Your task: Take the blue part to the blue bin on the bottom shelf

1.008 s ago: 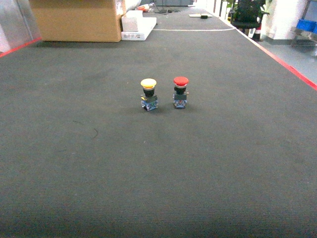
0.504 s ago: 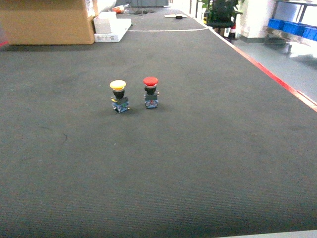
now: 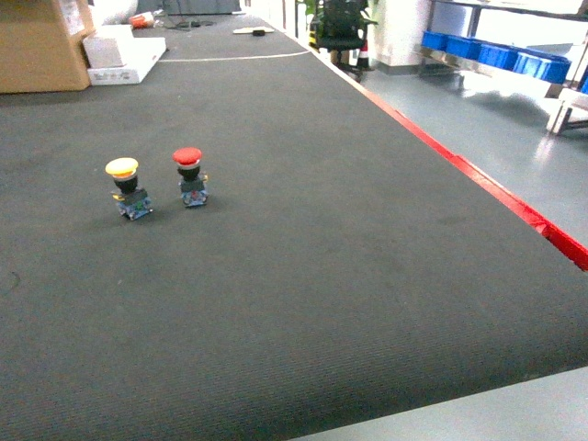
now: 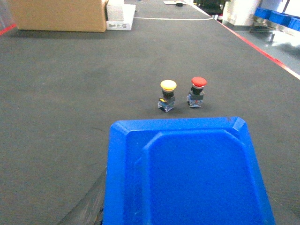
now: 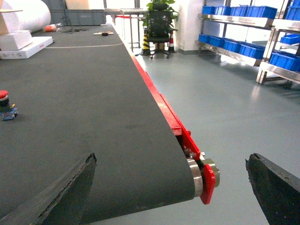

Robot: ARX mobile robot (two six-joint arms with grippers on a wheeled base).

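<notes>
Belt (image 3: 303, 276) from the head camera: dark, ribbed, with a yellow button (image 3: 127, 188) and a red button (image 3: 190, 176) standing side by side. No pincer shows here, and no blue part either. Blue bins (image 3: 487, 53) sit on a rack far off to the right.

Left wrist now, and there's the blue part (image 4: 187, 173)! It fills the lower frame, right up against the left pincer (image 4: 185, 213) and above the belt. One dark finger (image 4: 84, 208) peeks out at its left edge, so I'd say the pincer is clamped on it, though the contact itself is hidden. Both buttons stand beyond the part, well ahead of the pincer.

It looks like moulded plastic with a raised rim and chamfered corners. I'd guess it is stiff and light, with smooth faces that could slip, so the rim or a side wall is the place to hold it.

Right wrist: the right pincer (image 5: 171, 159) gapes wide and holds nothing. It hangs over the belt's red-edged end, with racks (image 5: 234, 47) of blue bins well ahead to its right. Which tier is the bottom shelf I can't tell.
</notes>
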